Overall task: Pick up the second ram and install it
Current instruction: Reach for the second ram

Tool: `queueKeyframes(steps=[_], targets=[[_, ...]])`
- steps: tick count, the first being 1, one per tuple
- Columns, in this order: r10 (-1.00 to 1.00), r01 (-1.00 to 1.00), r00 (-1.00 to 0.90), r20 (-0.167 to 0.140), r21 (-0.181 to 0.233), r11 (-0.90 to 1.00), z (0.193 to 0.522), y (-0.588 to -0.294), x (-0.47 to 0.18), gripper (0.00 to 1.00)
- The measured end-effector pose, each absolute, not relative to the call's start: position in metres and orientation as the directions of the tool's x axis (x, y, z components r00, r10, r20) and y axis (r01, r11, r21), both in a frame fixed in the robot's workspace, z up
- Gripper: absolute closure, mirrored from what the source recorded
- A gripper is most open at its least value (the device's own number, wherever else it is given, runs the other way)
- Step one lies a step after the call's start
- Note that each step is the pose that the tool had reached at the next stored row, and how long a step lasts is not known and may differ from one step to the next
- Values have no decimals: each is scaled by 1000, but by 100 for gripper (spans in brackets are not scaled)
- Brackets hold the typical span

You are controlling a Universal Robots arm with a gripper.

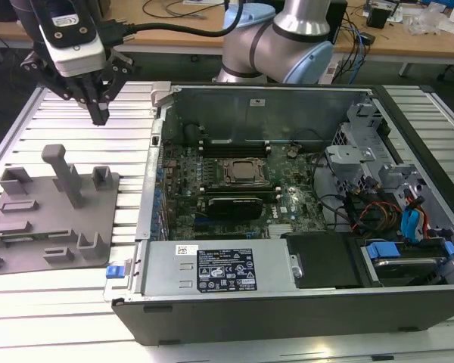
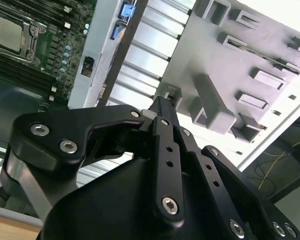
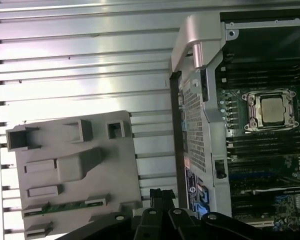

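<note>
Jaws clenched on nothing, hovering over slatted worktop (image 1: 132,106) between grey tray (image 1: 38,240) and open computer case (image 1: 250,98), second ram (image 3: 65,206) lying flat in a tray slot nearby

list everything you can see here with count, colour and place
long thin green ram stick: 1, green, lying in a tray slot
grey plastic tray with upright posts: 1, grey, on the table, exterior view's left
open computer case with motherboard: 1, black, exterior view's right of the tray
square cpu socket: 1, silver, mid motherboard
slatted metal table: 1, silver, under everything
end effector: 1, black, shut, above the table beside the tray
</note>
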State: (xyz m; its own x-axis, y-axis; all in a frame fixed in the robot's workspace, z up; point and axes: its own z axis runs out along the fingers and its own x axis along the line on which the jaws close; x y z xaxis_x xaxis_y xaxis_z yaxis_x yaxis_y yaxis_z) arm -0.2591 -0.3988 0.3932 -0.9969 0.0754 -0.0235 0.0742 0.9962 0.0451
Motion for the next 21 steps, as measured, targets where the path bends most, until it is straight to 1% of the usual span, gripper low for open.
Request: queueKeyframes(steps=[21], targets=[[75,74,-997,-23,45,996,393,-399,-326,89]])
